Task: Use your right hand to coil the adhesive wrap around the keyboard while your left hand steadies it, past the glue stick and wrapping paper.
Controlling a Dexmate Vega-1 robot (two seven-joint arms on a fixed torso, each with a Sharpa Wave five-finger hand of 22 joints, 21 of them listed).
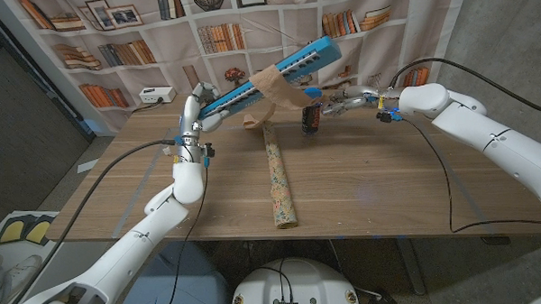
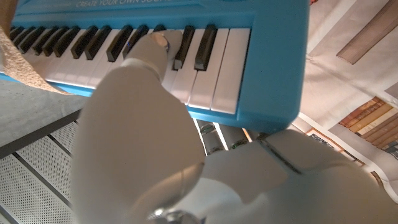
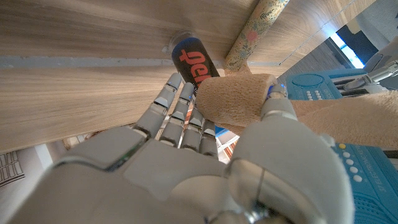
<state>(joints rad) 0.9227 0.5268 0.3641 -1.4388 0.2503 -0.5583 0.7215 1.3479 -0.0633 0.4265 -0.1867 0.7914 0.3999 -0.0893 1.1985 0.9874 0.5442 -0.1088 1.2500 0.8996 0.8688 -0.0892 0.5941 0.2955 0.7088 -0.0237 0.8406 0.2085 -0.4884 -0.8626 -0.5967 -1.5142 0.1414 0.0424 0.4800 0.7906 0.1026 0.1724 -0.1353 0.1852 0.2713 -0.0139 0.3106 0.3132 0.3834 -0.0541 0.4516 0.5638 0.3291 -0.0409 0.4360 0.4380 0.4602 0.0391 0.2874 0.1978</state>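
Note:
My left hand (image 1: 200, 116) grips the low end of a blue keyboard (image 1: 290, 66), which slants up off the table toward the back right. In the left wrist view, a fingertip of that hand (image 2: 143, 124) presses on the keyboard's (image 2: 249, 56) keys. Tan adhesive wrap (image 1: 273, 85) is coiled round the keyboard's middle, and a loose tail hangs below. A strip runs from there to my right hand (image 1: 335, 103), which pinches the wrap's roll (image 3: 233, 99) between thumb and fingers. A black glue stick (image 1: 310, 120) stands under that hand. The wrapping paper roll (image 1: 279, 181) lies at the table's middle.
A white power strip (image 1: 156, 95) sits at the table's back left corner. A black cable (image 1: 449, 186) from my right arm loops over the right side of the wooden table (image 1: 389, 184). A bookshelf backdrop hangs behind the table.

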